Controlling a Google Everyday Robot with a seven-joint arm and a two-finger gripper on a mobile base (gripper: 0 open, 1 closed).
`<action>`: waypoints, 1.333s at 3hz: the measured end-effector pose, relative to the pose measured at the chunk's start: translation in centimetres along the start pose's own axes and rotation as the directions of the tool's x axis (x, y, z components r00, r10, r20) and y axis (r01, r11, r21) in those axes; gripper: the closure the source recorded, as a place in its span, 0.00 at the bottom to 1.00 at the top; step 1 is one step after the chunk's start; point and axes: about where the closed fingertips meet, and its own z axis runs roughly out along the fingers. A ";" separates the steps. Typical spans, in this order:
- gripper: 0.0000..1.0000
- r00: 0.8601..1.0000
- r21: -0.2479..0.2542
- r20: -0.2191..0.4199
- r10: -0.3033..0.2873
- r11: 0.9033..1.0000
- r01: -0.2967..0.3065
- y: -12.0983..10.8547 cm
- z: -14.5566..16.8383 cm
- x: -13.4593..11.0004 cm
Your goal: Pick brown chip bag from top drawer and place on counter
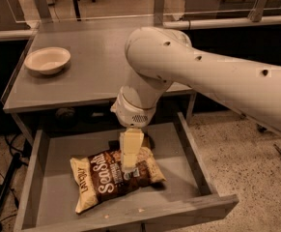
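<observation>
Top drawer (145, 215): grey metal, pulled open, flat front panel nearest the camera, low side walls running back toward 12 o'clock under the counter.
Brown chip bag (104, 181): lying flat on the drawer floor, about mid-drawer; dark brown middle with white "Sea Salt" lettering facing up, cream ends; long axis from 7 o'clock to 2 o'clock, the 7 o'clock end close to the front panel.
Hand (129, 164): cream-coloured, pointing straight down, tip pressed on the bag's upper half toward its 2 o'clock end; whether closed on the bag or merely touching it cannot be told.
Arm (203, 76): thick white tube entering from 3 o'clock, bending down at a rounded joint over the counter's front edge and the back of the drawer.
Counter (91, 76): flat matte grey top with thin raised side edges, directly behind and above the drawer.
Bowl (47, 60): pale, shallow, upright on the counter toward its 10 o'clock corner, well apart from the arm.
Floor (246, 144): speckled, at 3 o'clock of the drawer.
White rail (227, 21): running along dark cabinets at 1 o'clock, beyond the counter.
</observation>
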 end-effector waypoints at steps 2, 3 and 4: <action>0.00 0.997 -0.072 -0.026 -0.067 0.995 0.065 0.1 6.1 -3.2; 0.00 0.997 -0.072 -0.026 -0.067 0.995 0.065 0.1 6.1 -3.2; 0.00 0.996 -0.101 -0.059 -0.060 0.993 0.054 0.4 8.6 -2.6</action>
